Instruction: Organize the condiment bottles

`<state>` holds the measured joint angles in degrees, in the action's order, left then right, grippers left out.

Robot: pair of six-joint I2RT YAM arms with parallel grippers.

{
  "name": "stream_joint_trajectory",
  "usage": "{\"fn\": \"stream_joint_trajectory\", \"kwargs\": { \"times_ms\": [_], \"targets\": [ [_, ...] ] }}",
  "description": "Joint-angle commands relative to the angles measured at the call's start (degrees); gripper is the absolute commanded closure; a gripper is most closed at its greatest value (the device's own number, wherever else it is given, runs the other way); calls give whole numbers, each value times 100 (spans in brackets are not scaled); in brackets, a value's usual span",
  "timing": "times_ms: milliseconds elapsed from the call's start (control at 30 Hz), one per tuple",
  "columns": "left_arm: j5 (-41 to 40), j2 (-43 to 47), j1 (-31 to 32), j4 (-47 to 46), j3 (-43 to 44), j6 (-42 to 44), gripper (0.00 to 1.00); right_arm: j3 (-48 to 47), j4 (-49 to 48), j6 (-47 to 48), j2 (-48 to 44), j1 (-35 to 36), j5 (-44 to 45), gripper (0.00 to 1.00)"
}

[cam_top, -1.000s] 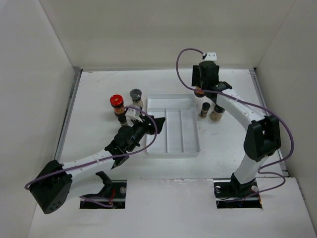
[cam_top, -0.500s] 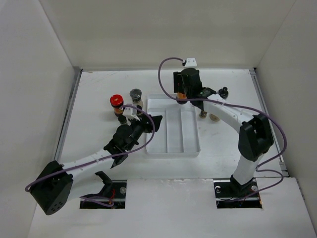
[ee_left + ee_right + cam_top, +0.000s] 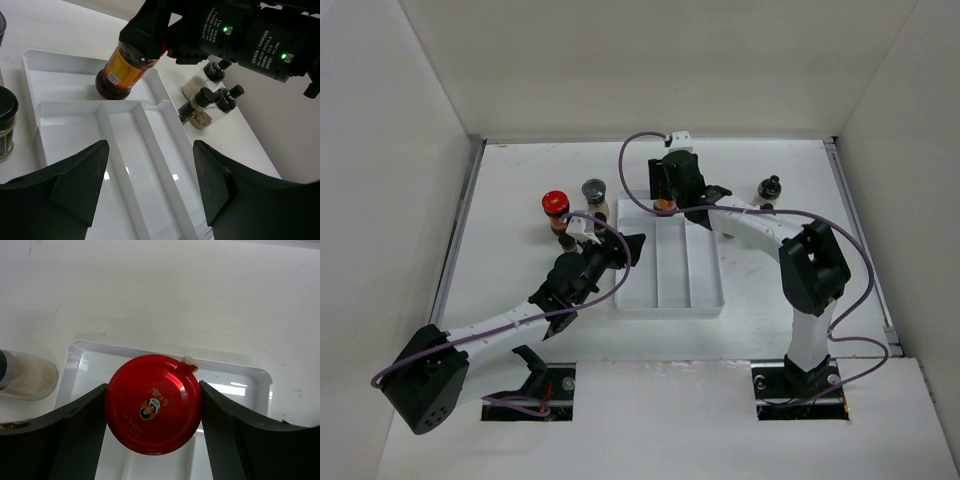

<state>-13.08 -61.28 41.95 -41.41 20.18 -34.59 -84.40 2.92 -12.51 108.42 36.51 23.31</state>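
Note:
My right gripper point(image 3: 665, 197) is shut on a red-capped jar with brown contents point(image 3: 122, 70). It holds the jar by its cap point(image 3: 153, 404), tilted, with the base at the far compartment of the white tray point(image 3: 670, 308). I cannot tell whether the base touches the tray. My left gripper point(image 3: 625, 246) is open and empty over the tray's left side, and its fingers point(image 3: 75, 185) frame the long compartments. A second red-capped jar point(image 3: 555, 205), a grey-lidded jar point(image 3: 594, 192) and a black-capped jar point(image 3: 5, 120) stand left of the tray.
Right of the tray stand a pale black-capped jar point(image 3: 200, 82) and one slim dark jar point(image 3: 197, 102). Another black-capped jar point(image 3: 771, 186) stands farther right. White walls close in the table on three sides. The right arm spans the tray's far right corner.
My right gripper has carried the red-capped jar leftward from the right side of the table to the tray's far end. The left arm has barely moved.

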Motion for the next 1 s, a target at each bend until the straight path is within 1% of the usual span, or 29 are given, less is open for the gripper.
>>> {"fn": "stream_joint_trajectory", "kwargs": {
  "times_ms": [0,133,200,233,333,400,500,600,633,700,733,767,800,833,867,900,967],
  "targets": [
    [7,133,-43,-342,-59,-74,33,-376,-881,-199,12,53,16,50],
    [-19,160,-139,-298,-76,-74,33,-182,-1030,-225,30,71,95,48],
    [-36,169,-192,-280,-85,-83,33,-138,-1065,-234,30,71,112,45],
    [-54,177,-218,-263,-85,-83,33,-138,-1065,-251,47,71,121,41],
    [-159,204,-306,-184,-67,-83,34,-121,-1030,-287,13,115,95,20],
    [-282,247,-385,-44,-15,-83,34,-24,-1021,-304,-162,150,69,11],
    [-484,353,-517,290,160,-83,33,265,-1021,-313,-610,150,16,6],
    [-642,493,-675,860,432,-83,32,870,-1047,-401,-1294,150,-11,5],
    [-704,520,-736,1080,547,-101,32,1125,-1065,-471,-1532,150,-11,8],
    [-844,564,-816,1511,802,-118,31,1652,-1118,-655,-1981,150,-11,18],
    [-976,599,-851,1774,977,-83,31,1994,-1188,-769,-2235,150,-19,32],
    [-1134,634,-877,2064,1153,-48,31,2311,-1267,-901,-2481,159,-46,48],
    [-1327,661,-913,2336,1337,4,30,2601,-1346,-1024,-2693,202,-81,62],
    [-1529,687,-965,2609,1504,83,29,2891,-1407,-1156,-2895,255,-142,72],
    [-1774,687,-1035,2855,1671,188,29,3103,-1434,-1244,-3062,290,-203,76],
    [-2029,635,-1123,3066,1821,285,29,3270,-1452,-1297,-3186,343,-256,77],
    [-2443,468,-1325,3401,2050,417,29,3526,-1478,-1306,-3406,466,-309,73]
  ]
}}
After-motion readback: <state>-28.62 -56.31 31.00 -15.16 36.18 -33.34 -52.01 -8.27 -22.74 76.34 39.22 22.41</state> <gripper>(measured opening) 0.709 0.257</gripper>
